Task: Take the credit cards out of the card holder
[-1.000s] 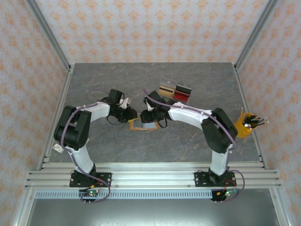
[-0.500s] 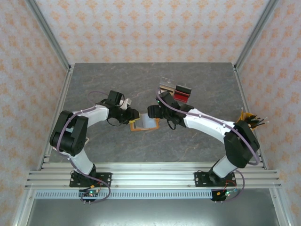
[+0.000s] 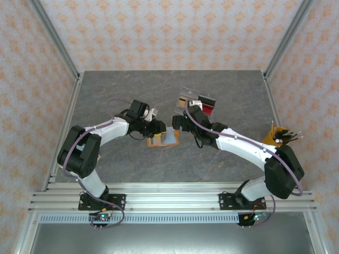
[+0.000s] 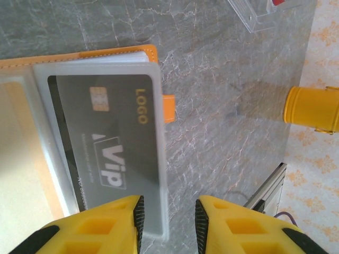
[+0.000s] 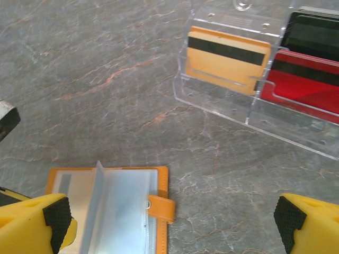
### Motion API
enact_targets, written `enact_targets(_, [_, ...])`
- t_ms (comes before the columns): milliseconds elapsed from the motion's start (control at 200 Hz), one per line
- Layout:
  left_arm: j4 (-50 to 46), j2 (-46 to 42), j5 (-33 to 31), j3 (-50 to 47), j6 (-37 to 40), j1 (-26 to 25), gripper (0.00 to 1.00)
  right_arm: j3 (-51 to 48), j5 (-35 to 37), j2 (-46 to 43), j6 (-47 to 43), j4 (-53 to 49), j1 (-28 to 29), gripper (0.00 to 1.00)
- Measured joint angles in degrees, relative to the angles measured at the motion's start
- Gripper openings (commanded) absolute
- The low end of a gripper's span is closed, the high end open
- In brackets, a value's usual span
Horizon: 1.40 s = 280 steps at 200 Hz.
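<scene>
Both my wrists have shifted around the card holder (image 3: 154, 143) in the last second. My right gripper (image 5: 172, 219) has backed off toward the far side, and my left gripper (image 4: 168, 209) has slid in over the holder's open half. The holder lies flat and open near the middle of the table (image 5: 79, 63). One grey credit card (image 4: 106, 143) (marked VIP) sits inside its clear sleeve (image 4: 95, 69). That sleeve page stands on edge in the right wrist view.

I judge the opening done and the pulling not yet begun: no card is out.

My left fingers are only narrowly parted and hold nothing. The sleeve's near corner shows in the gap between them, though I cannot tell whether they touch it. My right fingers are spread wide and empty.

The clear case (image 5: 222, 100) of tan, black and red cards stands near, just beyond my right gripper, so that side is tight. The orange strap tab (image 4: 168, 107) juts out beside the sleeve's open edge. Past it is bare table toward the yellow cup (image 4: 312, 108), which stands well apart at the table's right edge. That looks the freest way to draw a card.
</scene>
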Motion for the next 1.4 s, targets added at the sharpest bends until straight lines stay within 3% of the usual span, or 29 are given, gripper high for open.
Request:
enact_targets(405, [-2.7, 3.1, -4.7, 3.8, -1.5, 0.8, 0.36, 0.0, 1.0, 0.7, 1.5, -0.8, -0.3, 0.97])
enact_targets(761, [-6.3, -2.0, -10.0, 0.2, -4.5, 5.0, 0.4, 5.9, -11.5, 9.7, 3.2, -2.9, -0.3, 0.59])
enact_targets(946, [-5.3, -2.6, -9.6, -1.3, -6.4, 4.8, 0.34, 9.8, -15.9, 16.4, 5.4, -4.3, -0.3, 0.35])
enact_targets(1106, [-3.6, -1.9, -8.8, -1.7, -7.7, 3.3, 0.31, 13.4, -18.0, 22.3, 7.0, -6.5, -0.3, 0.26])
enact_targets(1401, [-1.2, 1.1, -7.9, -1.7, -8.8, 1.2, 0.27, 17.4, -19.1, 28.3, 7.5, -9.6, -0.3, 0.2])
